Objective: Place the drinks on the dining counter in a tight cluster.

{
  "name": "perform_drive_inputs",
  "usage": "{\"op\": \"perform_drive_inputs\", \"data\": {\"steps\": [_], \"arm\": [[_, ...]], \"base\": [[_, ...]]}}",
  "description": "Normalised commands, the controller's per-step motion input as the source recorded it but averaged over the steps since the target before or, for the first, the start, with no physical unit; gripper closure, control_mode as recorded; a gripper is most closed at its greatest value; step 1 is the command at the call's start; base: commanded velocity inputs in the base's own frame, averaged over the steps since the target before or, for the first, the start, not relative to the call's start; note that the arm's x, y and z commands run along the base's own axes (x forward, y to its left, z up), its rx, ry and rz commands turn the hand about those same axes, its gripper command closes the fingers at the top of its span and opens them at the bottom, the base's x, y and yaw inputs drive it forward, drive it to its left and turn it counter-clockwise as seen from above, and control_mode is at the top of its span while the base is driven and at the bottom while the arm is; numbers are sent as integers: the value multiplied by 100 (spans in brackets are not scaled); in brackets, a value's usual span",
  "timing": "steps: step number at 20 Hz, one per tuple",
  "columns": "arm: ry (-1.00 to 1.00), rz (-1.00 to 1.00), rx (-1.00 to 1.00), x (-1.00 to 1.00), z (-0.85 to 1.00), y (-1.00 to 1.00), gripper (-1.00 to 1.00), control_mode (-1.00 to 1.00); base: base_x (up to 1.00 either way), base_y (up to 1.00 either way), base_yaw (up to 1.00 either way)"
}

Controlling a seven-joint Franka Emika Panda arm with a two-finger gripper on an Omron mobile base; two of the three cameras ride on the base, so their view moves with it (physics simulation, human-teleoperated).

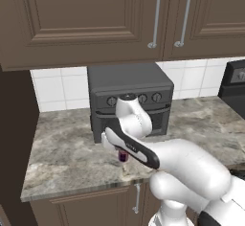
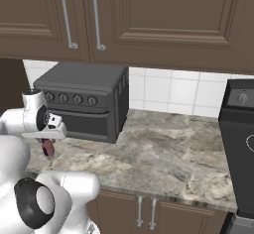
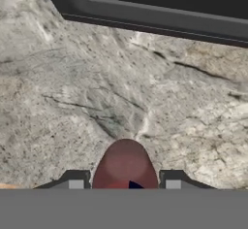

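Note:
My gripper (image 1: 123, 154) is shut on a small squat reddish-brown bottle (image 1: 123, 158), one of the drinks. It holds the bottle low over a marbled stone counter (image 1: 67, 158), just in front of the grey toaster oven. In the right base view the bottle (image 2: 48, 148) hangs under the gripper (image 2: 48, 145) at the left edge. In the hand view the bottle's rounded top (image 3: 125, 165) sits between the two dark fingertips (image 3: 75, 178) of the gripper (image 3: 125, 182). I cannot tell whether the bottle touches the stone. The dining counter is out of view.
The grey toaster oven (image 1: 129, 96) stands against the tiled wall right behind the gripper. Brown upper cabinets (image 1: 95, 19) hang overhead. A black stove (image 2: 240, 144) borders the counter on the right. Bare stone (image 2: 158, 148) stretches right of the oven.

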Motion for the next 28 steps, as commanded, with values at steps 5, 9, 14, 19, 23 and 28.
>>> {"op": "perform_drive_inputs", "data": {"steps": [5,9,14,19,23,28], "arm": [[-14,0,4,-62,68,0,100,-100],[-11,0,5,-51,81,-11,100,-100],[-6,0,4,-33,77,-31,100,-100],[-1,0,1,-25,51,-60,100,-100],[0,0,0,-19,42,-63,100,-100],[1,-1,0,-1,24,-62,100,-100]], "base": [[0,0,0],[0,0,0],[0,0,0],[0,0,0],[0,0,0],[0,0,0]]}}
